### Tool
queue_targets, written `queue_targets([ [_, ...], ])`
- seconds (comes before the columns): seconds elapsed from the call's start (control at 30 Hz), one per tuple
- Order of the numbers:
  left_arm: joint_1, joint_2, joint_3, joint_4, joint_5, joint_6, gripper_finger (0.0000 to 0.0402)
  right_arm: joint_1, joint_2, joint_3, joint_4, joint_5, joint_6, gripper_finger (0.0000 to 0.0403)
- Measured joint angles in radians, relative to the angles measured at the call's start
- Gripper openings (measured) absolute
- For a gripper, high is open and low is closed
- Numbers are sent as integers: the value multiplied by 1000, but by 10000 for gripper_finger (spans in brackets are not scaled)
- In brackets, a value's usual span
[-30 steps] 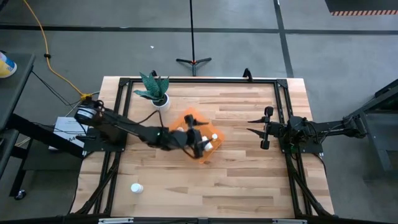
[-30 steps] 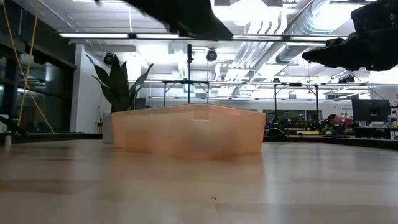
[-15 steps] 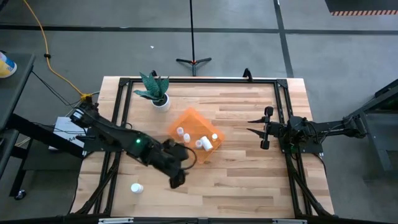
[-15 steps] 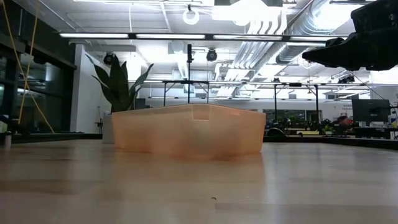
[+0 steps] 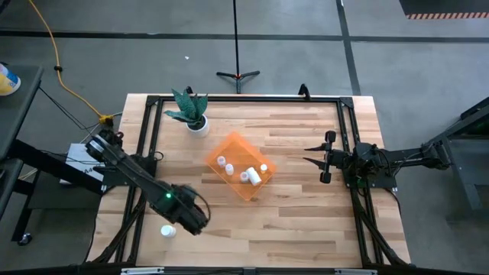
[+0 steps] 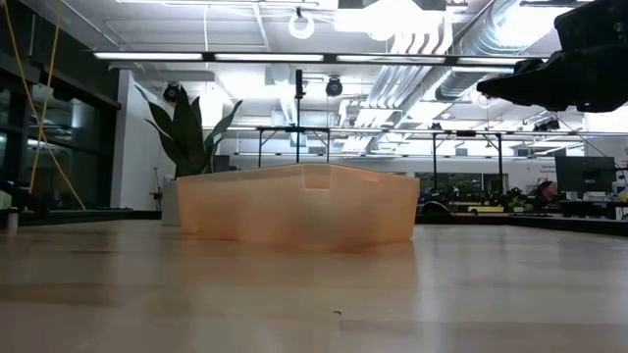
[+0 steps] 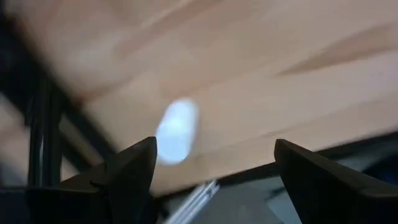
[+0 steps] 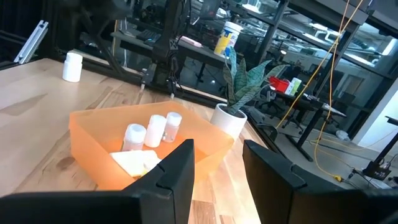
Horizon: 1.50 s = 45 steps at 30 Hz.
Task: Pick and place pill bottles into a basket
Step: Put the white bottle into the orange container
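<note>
The orange basket (image 5: 241, 166) sits mid-table with several white pill bottles (image 5: 246, 176) inside; it also shows in the low view (image 6: 299, 206) and the right wrist view (image 8: 149, 149). One loose pill bottle (image 5: 168, 230) stands on the table near the front left corner. My left gripper (image 5: 189, 220) is open and empty just to its right. In the left wrist view (image 7: 214, 177) the bottle (image 7: 176, 130) shows blurred ahead of the fingers. My right gripper (image 5: 321, 159) waits open and empty at the table's right, above the wood (image 8: 217, 180).
A white pot with a green plant (image 5: 192, 114) stands at the far left behind the basket. A black frame rail (image 5: 141, 191) runs along the table's left side close to the loose bottle. Bare wood lies between the basket and the near edge.
My left gripper has swung away from above the basket toward the table's near left corner and now stands beside the loose bottle. The basket and the loose bottle have kept their places.
</note>
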State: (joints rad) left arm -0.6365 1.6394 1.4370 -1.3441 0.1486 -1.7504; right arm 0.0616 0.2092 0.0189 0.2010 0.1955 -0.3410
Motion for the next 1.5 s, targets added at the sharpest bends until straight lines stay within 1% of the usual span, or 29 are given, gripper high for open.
queue_targets([
  [0.07, 0, 1, -43, 18, 104, -72, 358, 0, 0, 0, 1, 0, 0, 129],
  [0.13, 1, -3, -91, 74, 161, -97, 358, 0, 0, 0, 5, 0, -8, 129],
  [0.2, 0, 1, -136, 137, 179, -93, 358, 0, 0, 0, 5, 0, -31, 129],
  [0.3, -6, -2, -187, 218, 183, -43, 358, 0, 0, 0, 5, 0, -45, 129],
  [0.4, -16, 0, -234, 252, 215, -34, 358, 0, 0, 0, 6, 0, -46, 129],
  [0.53, -49, 0, -265, 254, 256, -72, 358, 0, 0, 0, 6, 0, -59, 129],
  [0.7, -91, 0, -291, 278, 254, -118, 358, 0, 0, 0, 7, 0, -61, 129],
  [0.87, -119, -1, -338, 326, 247, -114, 358, 0, 0, 0, 11, 0, -61, 129],
  [1.13, -117, -1, -389, 359, 251, -92, 358, 0, 0, 0, 12, 0, -62, 129],
  [1.27, -117, -1, -394, 366, 249, -89, 356, 0, 0, 0, 13, 0, -62, 129],
  [1.37, -117, -1, -394, 367, 240, -78, 340, 0, 0, 0, 13, 0, -62, 129],
  [1.5, -117, -1, -394, 371, 209, -56, 298, 0, 0, 0, 13, 0, -62, 129],
])
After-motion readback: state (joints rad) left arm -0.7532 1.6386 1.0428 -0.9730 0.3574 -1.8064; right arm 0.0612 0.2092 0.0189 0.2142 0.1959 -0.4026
